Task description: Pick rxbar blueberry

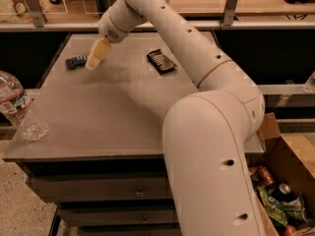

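the rxbar blueberry (76, 61) lies near the counter's (123, 117) back left corner, long axis roughly along the back edge. the gripper (92, 63) hangs just beside its inner end, toward mid-counter. can't tell if it's open or closed.

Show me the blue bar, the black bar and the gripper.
blue bar (75, 62): camera view, middle of the wrapper's visible part.
black bar (161, 61): camera view, wrapper's middle.
gripper (92, 63): camera view, its tip, by the blue bar.
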### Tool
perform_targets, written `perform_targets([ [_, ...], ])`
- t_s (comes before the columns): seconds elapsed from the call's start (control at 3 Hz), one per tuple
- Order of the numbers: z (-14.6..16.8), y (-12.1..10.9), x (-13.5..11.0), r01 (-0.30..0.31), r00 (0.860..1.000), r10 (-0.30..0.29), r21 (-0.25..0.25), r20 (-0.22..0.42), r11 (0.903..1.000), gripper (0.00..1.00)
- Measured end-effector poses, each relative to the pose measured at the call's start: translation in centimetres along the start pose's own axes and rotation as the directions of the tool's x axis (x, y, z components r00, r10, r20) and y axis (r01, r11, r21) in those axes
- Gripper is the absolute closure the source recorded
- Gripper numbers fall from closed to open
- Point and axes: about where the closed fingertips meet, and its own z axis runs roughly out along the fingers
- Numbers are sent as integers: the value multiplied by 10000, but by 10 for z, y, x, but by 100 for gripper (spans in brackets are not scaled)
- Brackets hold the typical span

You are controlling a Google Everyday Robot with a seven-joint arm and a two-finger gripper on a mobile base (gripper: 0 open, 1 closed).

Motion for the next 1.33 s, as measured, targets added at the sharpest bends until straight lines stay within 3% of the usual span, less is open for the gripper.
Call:
perform_targets([
  [0.67,19,6,-1,-196,9998,198,-551,31,9983,0],
  [1.0,19,6,-1,-193,9998,195,-555,30,9983,0],
  [1.33,23,2,-2,-51,9998,55,-230,168,9997,0],
])
